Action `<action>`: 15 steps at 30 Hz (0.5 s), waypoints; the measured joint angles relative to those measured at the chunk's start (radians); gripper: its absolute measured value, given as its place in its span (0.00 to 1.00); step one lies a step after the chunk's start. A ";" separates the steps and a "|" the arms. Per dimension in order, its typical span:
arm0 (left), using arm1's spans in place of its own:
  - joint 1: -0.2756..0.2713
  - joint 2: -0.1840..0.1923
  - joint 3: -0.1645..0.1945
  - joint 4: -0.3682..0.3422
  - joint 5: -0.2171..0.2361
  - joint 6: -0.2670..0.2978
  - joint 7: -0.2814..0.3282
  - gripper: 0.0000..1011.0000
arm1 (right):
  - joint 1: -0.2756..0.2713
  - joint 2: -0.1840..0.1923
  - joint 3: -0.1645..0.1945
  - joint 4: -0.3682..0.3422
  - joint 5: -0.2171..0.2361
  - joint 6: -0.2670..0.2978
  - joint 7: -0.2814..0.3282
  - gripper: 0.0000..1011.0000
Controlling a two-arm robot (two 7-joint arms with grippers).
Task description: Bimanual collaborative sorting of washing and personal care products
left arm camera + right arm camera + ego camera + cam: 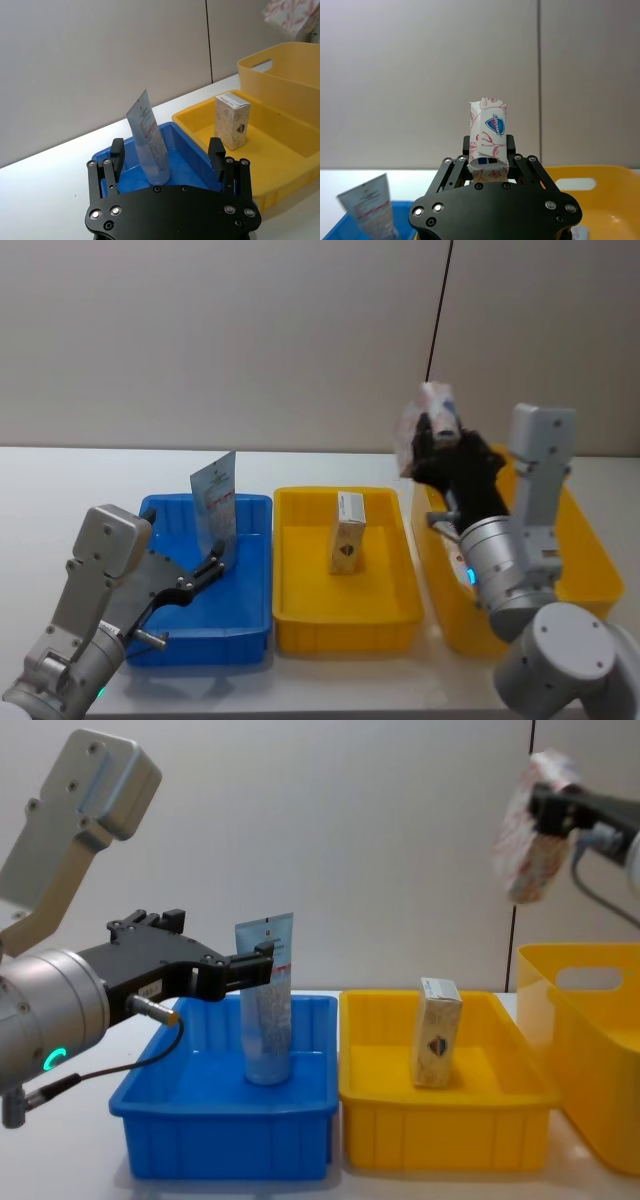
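Left gripper: the left gripper [167, 157] sits over the near end of the blue plastic tray [255, 620], fingers spread wide on either side of the pale blue squeeze tube [148, 137] and, by the left wrist view, not pressing it.
Tube position: it stands upright on its cap end in the blue tray, flat crimped top up, leaning a little; the chest view [268, 1000] shows it near the tray's middle.
Tube handling: likely light and soft-walled, with a smooth skin that could slip; it looks tippy on that small cap, so a nudge may topple it. Best hold is probably low on the round body, just above the cap, pads across the fuller part and not the thin crimp.
Right gripper: the right gripper [488, 162] is up high over the deep yellow plastic bin [590, 570], closed on a white paper-wrapped pack with red floral print and a blue shield logo [489, 132].
Pack handling: the wrapper seems thin and crushable; pinched near one end, the rest sticking out beyond the fingers, so it may swing or slide if moved fast.
Carton: a small white-and-tan cardboard carton [347, 532] stands upright in the shallow yellow plastic tray [300, 625], untouched; stiff flat faces, easy to pinch across the narrow sides.
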 joint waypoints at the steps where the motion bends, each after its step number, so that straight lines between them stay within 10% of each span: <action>1: 0.000 0.000 0.000 0.000 0.000 0.000 0.000 0.99 | 0.000 0.001 0.011 -0.006 0.000 -0.003 -0.008 0.31; 15: 0.000 0.000 0.000 0.000 0.000 0.000 0.000 0.99 | -0.018 0.041 0.095 -0.039 -0.045 0.056 -0.066 0.31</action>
